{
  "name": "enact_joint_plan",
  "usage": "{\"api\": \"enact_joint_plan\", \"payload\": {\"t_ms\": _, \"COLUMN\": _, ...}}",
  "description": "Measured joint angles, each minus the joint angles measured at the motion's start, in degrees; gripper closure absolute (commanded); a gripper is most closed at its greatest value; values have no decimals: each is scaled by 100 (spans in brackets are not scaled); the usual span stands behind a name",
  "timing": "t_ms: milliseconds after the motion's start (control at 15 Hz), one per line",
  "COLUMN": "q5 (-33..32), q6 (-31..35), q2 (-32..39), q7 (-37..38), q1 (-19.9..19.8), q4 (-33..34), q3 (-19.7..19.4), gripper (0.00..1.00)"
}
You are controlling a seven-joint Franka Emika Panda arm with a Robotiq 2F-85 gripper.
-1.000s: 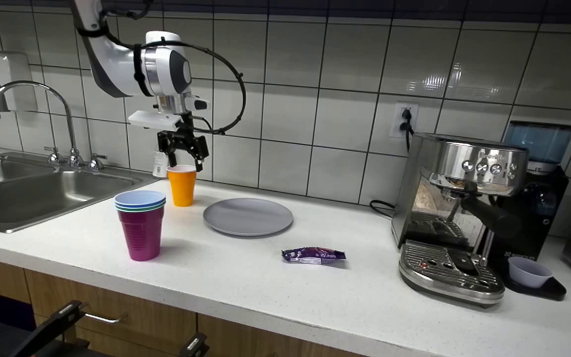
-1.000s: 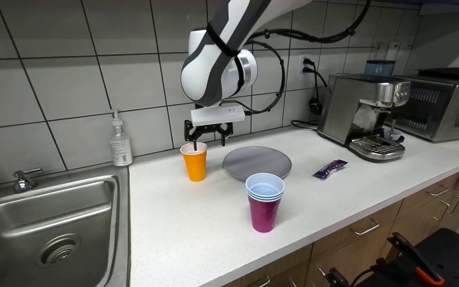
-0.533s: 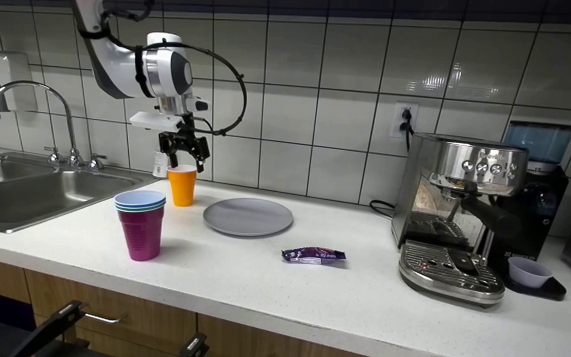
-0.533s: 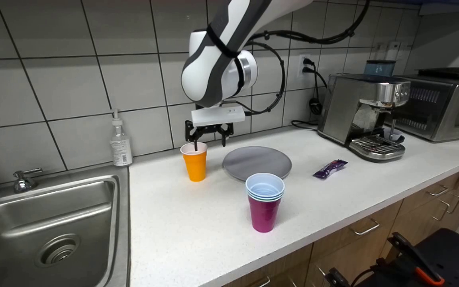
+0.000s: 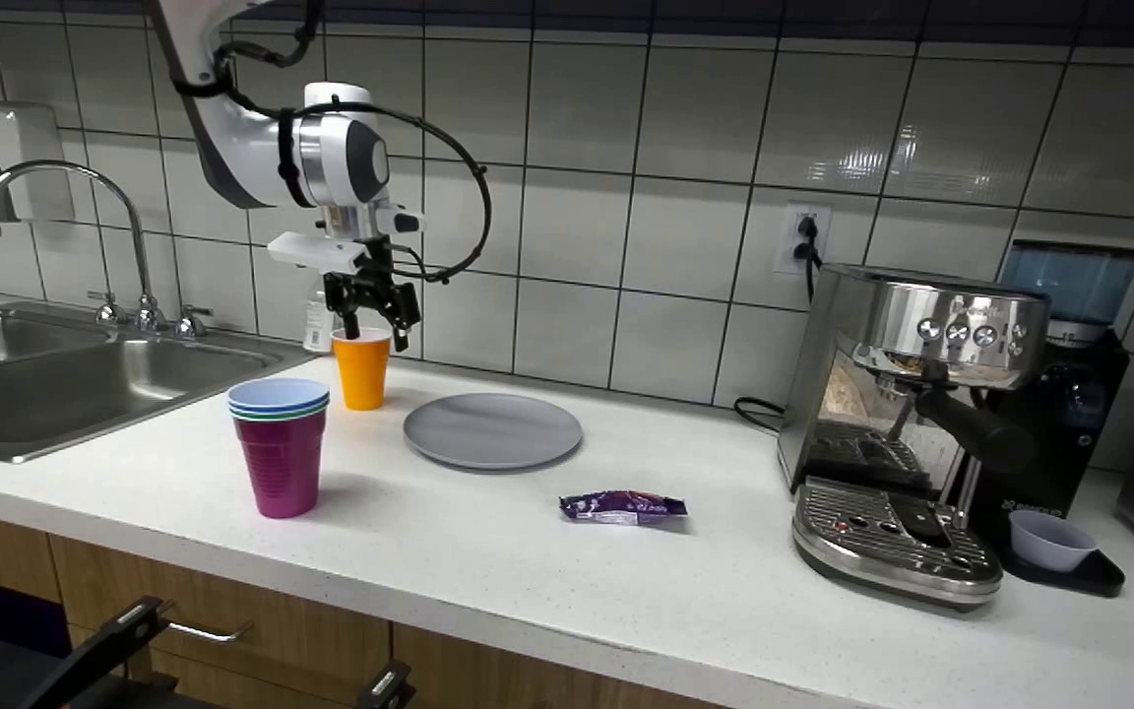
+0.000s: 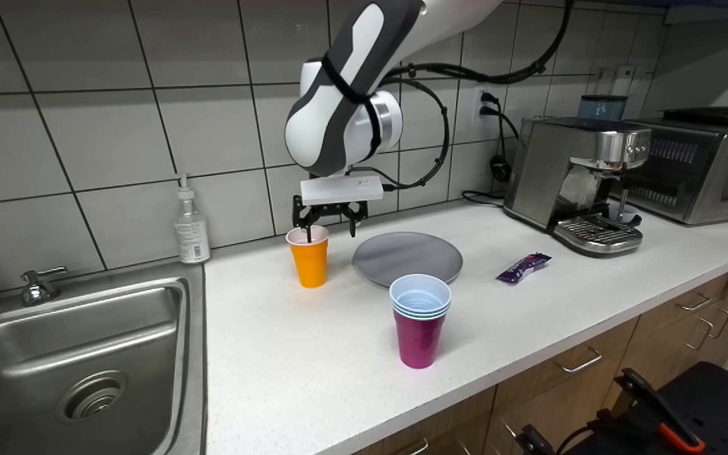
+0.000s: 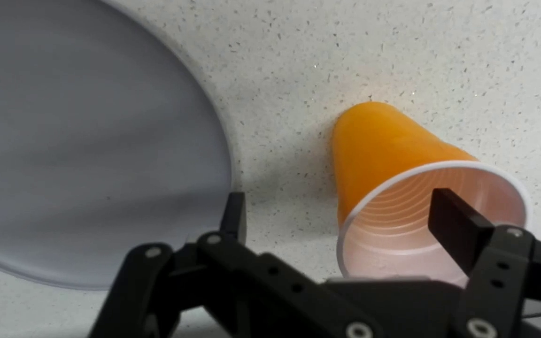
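My gripper (image 7: 341, 204) is open, with nothing held between its fingers. An orange cup (image 7: 374, 141) with a pale inside stands upright below it, seen in all views. One finger (image 7: 458, 225) lies over the cup's mouth in the wrist view; whether its tip dips below the rim I cannot tell. The opposite finger (image 7: 236, 216) hangs outside the cup, close to the edge of a grey plate (image 7: 87, 117). From an exterior view the gripper (image 6: 331, 235) shows one fingertip at the cup's opening. Nearer the counter's front is a stack of magenta cups (image 6: 419, 341) with pale blue insides.
A purple wrapped packet (image 5: 621, 506) lies past the plate. An espresso machine (image 5: 921, 325) stands farther along the counter, beside a microwave (image 6: 692, 170). A steel sink (image 6: 117, 328) and a soap bottle (image 6: 192, 234) are on the opposite side. A tiled wall rises close behind.
The arm and gripper have come down a little, mostly in the last half second, with a slight sideways shift. Jaws stay wide apart. Cup, plate and other items have not moved.
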Motion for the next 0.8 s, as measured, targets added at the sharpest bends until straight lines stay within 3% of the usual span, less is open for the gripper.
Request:
{"api": "enact_joint_plan", "payload": {"t_ms": 200, "q5": 43, "q6": 0, "q2": 115, "q7": 68, "q1": 23, "q4": 125, "q3": -19, "gripper": 0}}
{"api": "enact_joint_plan", "payload": {"t_ms": 267, "q5": 54, "q6": 0, "q2": 147, "q7": 90, "q1": 38, "q4": 161, "q3": -30, "gripper": 25}}
{"api": "enact_joint_plan", "payload": {"t_ms": 333, "q5": 66, "q6": 0, "q2": 176, "q7": 103, "q1": 54, "q4": 191, "q3": -46, "gripper": 26}}
{"api": "enact_joint_plan", "payload": {"t_ms": 800, "q5": 74, "q6": 2, "q2": 263, "q7": 156, "q1": 160, "q4": 305, "q3": -160, "gripper": 82}}
